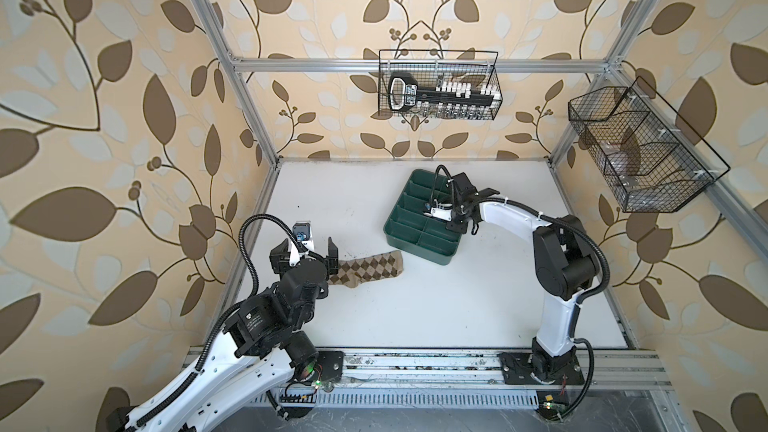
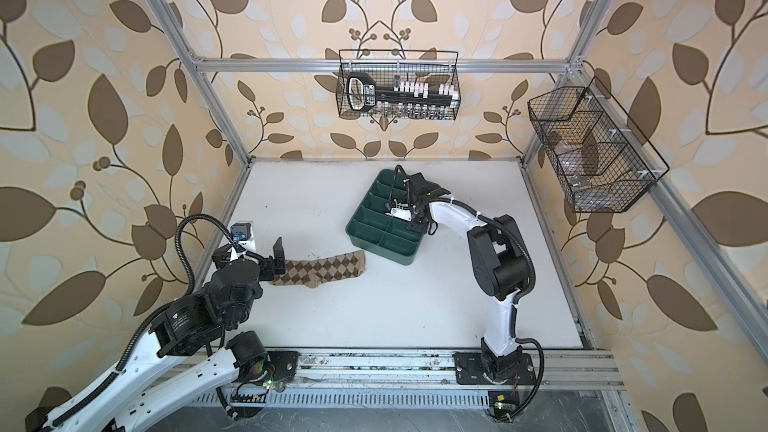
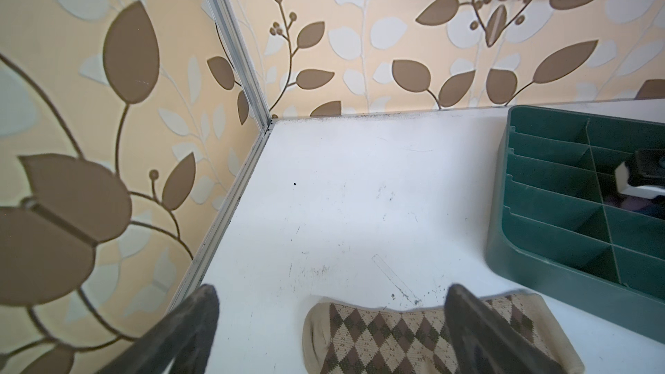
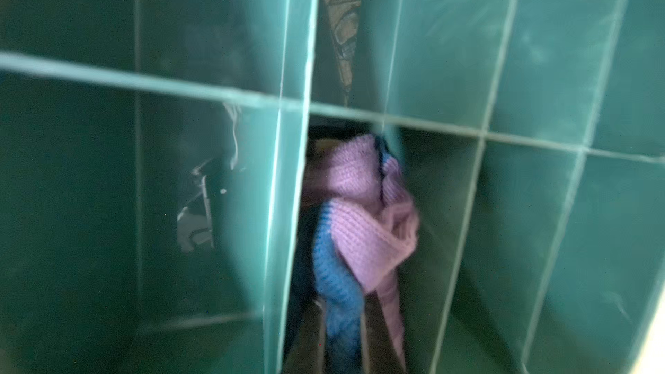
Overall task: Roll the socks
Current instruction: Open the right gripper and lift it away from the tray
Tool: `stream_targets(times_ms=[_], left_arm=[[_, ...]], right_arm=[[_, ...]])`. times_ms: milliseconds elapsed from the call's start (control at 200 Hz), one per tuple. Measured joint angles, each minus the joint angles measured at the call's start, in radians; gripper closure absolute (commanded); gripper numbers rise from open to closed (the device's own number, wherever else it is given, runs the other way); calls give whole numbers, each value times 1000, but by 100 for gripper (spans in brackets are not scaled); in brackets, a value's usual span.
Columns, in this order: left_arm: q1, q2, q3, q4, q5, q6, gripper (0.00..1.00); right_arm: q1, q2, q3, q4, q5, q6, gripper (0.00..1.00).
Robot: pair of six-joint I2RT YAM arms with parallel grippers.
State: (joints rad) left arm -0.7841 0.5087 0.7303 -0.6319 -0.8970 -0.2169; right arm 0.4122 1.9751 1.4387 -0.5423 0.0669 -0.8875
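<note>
We are hovering our left hand (image 1: 306, 250), released, over the tan sock (image 1: 365, 272) — our right hand (image 4: 340, 318) is clenching the purple sock (image 4: 363, 217) in the tray (image 1: 440, 257).

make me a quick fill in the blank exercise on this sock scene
1. The tan argyle sock lies flat on the white table, outside the ___ divided tray.
2. The left end effector hangs over one end of that sock with its jaws ___.
3. The purple sock is inside a tray compartment, between the fingers of the right end effector, whose jaws are ___.

Missing words: green; open; shut
</note>
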Motion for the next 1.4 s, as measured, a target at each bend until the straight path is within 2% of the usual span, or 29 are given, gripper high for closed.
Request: stream_targets(times_ms=[170, 240, 370, 500, 550, 570, 585, 780, 990, 1125, 1325, 1400], left_arm=[[0, 0, 0, 0, 1, 0, 1], [0, 3, 0, 0, 1, 0, 1], [0, 17, 0, 0, 1, 0, 1], [0, 36, 0, 0, 1, 0, 1], [0, 40, 0, 0, 2, 0, 1], [0, 41, 0, 0, 2, 0, 1], [0, 42, 0, 0, 2, 0, 1], [0, 42, 0, 0, 4, 0, 1], [0, 42, 0, 0, 5, 0, 1], [0, 42, 0, 0, 4, -4, 1], [0, 25, -10, 22, 11, -77, 1], [0, 9, -20, 34, 69, -83, 1]], right_arm=[[-3, 55, 54, -7, -14, 1, 99], [-9, 66, 63, 8, -24, 5, 89], [-26, 69, 71, 32, -53, 14, 63], [-45, 59, 69, 54, -100, 27, 54], [-48, 45, 61, 58, -120, 21, 47], [-48, 35, 58, 58, -127, 29, 40], [-48, 31, 56, 60, -130, 25, 39], [-48, -59, 23, 72, -171, 37, 33], [-48, -158, -11, 79, -222, 63, 32], [-48, -285, -60, 132, -260, 118, 32], [-51, -620, -228, 324, -327, 354, 31], [-58, -782, -354, 445, -354, 505, 18]])
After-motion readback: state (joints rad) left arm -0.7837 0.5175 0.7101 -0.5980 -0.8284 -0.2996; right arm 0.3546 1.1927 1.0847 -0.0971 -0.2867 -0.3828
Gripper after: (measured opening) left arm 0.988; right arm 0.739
